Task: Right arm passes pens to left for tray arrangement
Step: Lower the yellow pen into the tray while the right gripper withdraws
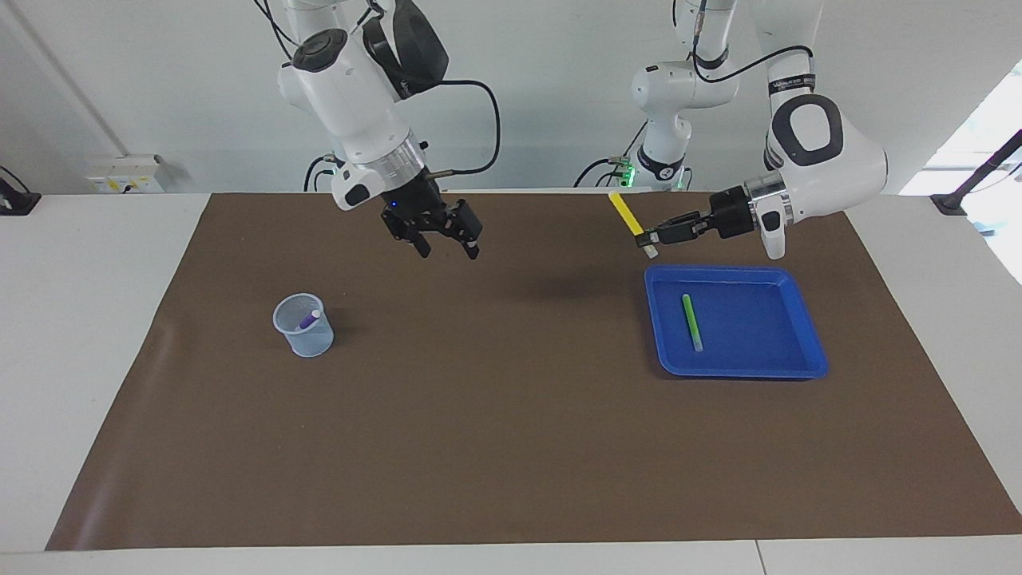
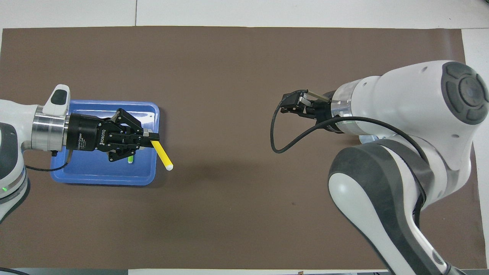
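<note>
One green pen [image 1: 691,322] lies in the tray [image 1: 798,281]. We see the left gripper [image 1: 648,237] clamping the yellow pen [image 1: 625,213] over the tray's 11 o'clock corner, right gripper [image 1: 447,249] splayed empty; purple pen [image 1: 308,320] waits in the cup [image 1: 302,338].

Facing view: high, across the table [image 1: 104,319], looking toward both robots. Overhead view: high above the robots' end, looking steeply down. Shared: brown mat [image 1: 511,447], tray [image 1: 806,363].
</note>
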`<state>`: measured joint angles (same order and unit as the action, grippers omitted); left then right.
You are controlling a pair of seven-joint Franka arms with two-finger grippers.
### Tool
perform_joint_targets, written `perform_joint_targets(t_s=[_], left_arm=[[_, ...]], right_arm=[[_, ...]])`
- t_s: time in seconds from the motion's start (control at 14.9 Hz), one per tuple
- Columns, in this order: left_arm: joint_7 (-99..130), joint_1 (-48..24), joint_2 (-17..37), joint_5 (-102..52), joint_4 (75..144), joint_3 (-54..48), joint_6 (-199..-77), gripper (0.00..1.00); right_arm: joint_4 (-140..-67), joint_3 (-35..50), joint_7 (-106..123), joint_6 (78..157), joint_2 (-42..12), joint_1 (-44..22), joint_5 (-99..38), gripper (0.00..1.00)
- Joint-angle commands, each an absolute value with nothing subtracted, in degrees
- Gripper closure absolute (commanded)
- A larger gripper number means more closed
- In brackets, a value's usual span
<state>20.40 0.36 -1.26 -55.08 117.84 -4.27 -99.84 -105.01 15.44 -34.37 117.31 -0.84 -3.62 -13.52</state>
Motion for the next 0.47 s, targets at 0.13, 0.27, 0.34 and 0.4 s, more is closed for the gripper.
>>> perform_joint_targets(t_s=[0.13,0.27,0.34,0.4], left_arm=[[20.05,-2.11,7.55,-33.01,105.22,-4.48,-96.69,1.0],[16.37,-2.11,10.1,-23.51,101.79,-4.57,-94.14,1.0],[13.48,-2.02,10.89,-19.38,101.52,-4.48,-94.04,1.0],[10.14,-1.85,11.94,-14.99,101.34,-4.48,-94.04,1.0]], right_arm=[[-107.57,11.17,-24.46,114.26,1.14,-3.08,-1.34,0.0],[-108.8,8.54,-17.35,112.68,1.67,-2.64,0.87,0.0],[-109.42,7.39,-14.01,112.59,1.84,-2.46,1.4,0.0],[-110.21,6.25,-11.1,112.59,2.02,-2.29,1.67,0.0]])
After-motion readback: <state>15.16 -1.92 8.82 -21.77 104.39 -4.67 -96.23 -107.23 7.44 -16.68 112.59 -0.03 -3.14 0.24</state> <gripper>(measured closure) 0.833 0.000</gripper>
